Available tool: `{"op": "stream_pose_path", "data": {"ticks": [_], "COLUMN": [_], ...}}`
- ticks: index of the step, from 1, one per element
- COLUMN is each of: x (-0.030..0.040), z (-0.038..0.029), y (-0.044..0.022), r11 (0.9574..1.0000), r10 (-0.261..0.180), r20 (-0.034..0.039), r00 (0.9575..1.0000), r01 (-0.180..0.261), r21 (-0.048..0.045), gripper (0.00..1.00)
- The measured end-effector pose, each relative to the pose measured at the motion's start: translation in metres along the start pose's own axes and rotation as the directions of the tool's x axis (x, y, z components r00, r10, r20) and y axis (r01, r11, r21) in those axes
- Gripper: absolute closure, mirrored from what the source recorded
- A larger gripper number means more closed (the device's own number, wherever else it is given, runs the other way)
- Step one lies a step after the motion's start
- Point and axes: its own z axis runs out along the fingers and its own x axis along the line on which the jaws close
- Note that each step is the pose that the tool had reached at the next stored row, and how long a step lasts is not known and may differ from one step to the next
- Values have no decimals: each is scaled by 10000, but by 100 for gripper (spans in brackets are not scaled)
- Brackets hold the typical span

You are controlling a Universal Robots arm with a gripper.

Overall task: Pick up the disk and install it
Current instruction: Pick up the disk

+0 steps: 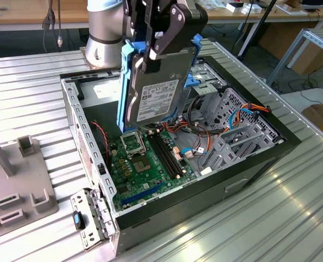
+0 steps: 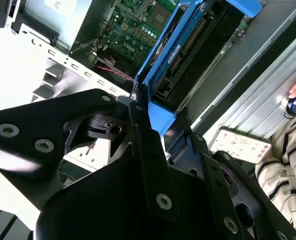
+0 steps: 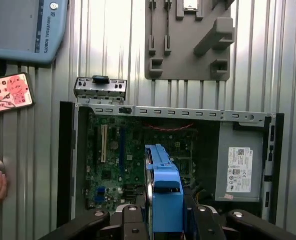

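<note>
While the gripper [image 1: 157, 52] pinched the disk [image 1: 156, 95] at its upper end, with fingers closed on either side, the drive hung on edge in the air above the open computer case [image 1: 76, 125], its label showing. It was over the motherboard [image 1: 145, 164], near the case's far edge, touching nothing below. By this showing, the pick-up was done and the carry toward installing was in hand. Seating it would likely call for lining its blue rails [image 3: 164, 192] up with the metal drive cage [image 1: 232, 128], at the case's end toward the exterior view's right.
</note>
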Motion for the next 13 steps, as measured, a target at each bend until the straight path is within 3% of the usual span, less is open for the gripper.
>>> {"op": "stream_pose_path", "data": {"ticks": [1,8,13], "x": [68,352,460], "z": [-3,-13,-17], "y": [2,9,13], "r11": [10000,10000,10000], "r10": [0,-1,0], "r20": [0,-4,-31], "r00": [10000,10000,10000], "r01": [0,1,0], "r21": [0,0,0], "gripper": [63,63,63]}}
